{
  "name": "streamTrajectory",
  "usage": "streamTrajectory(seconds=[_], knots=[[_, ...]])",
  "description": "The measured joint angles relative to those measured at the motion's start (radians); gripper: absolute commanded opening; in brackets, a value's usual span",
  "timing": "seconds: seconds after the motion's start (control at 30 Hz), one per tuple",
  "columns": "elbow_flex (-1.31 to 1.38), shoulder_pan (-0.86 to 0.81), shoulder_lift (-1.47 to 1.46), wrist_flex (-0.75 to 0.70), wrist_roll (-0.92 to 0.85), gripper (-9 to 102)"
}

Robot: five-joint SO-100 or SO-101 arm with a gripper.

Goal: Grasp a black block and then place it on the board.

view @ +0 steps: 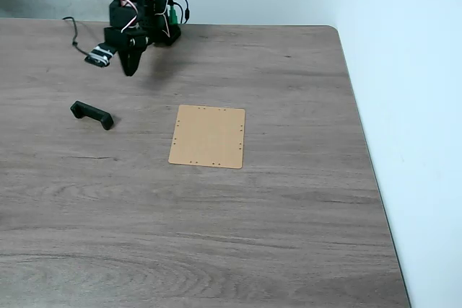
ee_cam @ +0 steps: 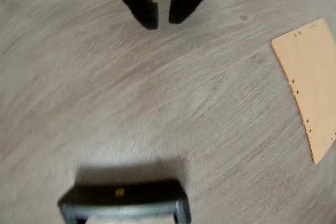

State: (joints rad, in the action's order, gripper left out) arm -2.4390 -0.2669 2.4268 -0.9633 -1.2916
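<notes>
1. Fixed view: arm sits at the far edge of the table (view: 289,236), toward its far-left corner. Gripper (view: 130,68) points down above the wood, holding nothing.
2. Fixed view: black block (view: 92,114) lies flat toward the left edge, nearer the camera than the gripper and well apart from it. Board (view: 208,135) lies flat near the table's middle, right of the block, clear gap between them. Nothing rests on the board, so I judge the placing not yet begun.
3. Fixed view: a cable (view: 74,34) trails from the gripper along the far edge. It lies off the line between gripper and block; nothing blocks the reach.
4. Wrist view: gripper (ee_cam: 163,18) enters from the top, jaws a narrow slit apart, empty. Image blurred.
5. Wrist view: black block (ee_cam: 126,199) at the bottom edge, long side across the frame; board (ee_cam: 312,82) at the right edge.
6. Judgement: jaws probably need widening before straddling the block.
</notes>
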Motion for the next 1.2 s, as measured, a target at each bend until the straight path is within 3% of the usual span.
streamTrajectory(seconds=[0.3, 0.67, 1.0, 1.2], knots=[[0.255, -0.091, -0.216, -0.06, -0.31, 1], [0.548, -0.222, -0.485, -0.133, -0.804, 9], [0.718, -0.242, -0.732, -0.103, -1.042, 24], [0.758, -0.242, -0.807, -0.081, -1.134, 26]])
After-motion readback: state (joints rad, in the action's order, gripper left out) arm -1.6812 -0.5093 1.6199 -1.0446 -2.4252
